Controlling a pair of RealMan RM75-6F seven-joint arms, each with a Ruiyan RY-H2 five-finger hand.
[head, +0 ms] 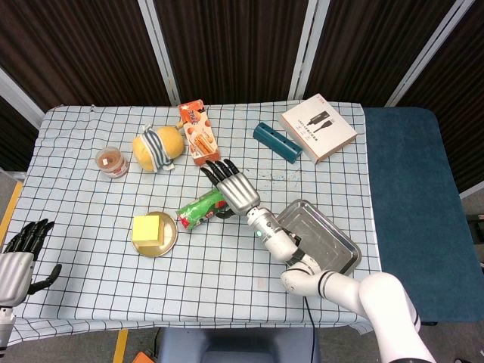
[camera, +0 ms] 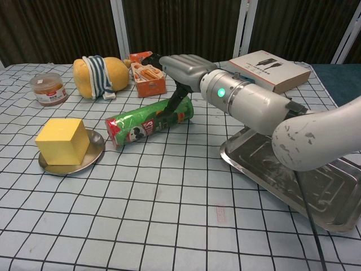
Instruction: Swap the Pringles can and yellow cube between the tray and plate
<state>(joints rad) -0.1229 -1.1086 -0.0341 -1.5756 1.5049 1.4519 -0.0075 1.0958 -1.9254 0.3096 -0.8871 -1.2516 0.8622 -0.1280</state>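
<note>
The green Pringles can (head: 198, 209) (camera: 148, 123) lies on its side on the checked cloth, between the plate and the tray. My right hand (head: 231, 189) (camera: 183, 65) hovers over the can's far end with fingers spread; a dark finger reaches down to that end, and I cannot tell if it touches. The yellow cube (head: 148, 231) (camera: 62, 141) sits on the small round metal plate (head: 173, 228) (camera: 96, 149). Nothing lies in the steel tray (head: 333, 249) (camera: 282, 169) on the right. My left hand (head: 19, 249) hangs off the table's left edge, fingers apart and holding nothing.
At the back stand an orange snack box (head: 198, 133) (camera: 148, 73), a yellow plush with a striped band (head: 157, 147) (camera: 98, 76) and a small jar (head: 112, 161) (camera: 48, 88). A teal box (head: 277, 141) and a white box (head: 318, 127) (camera: 269, 62) lie back right.
</note>
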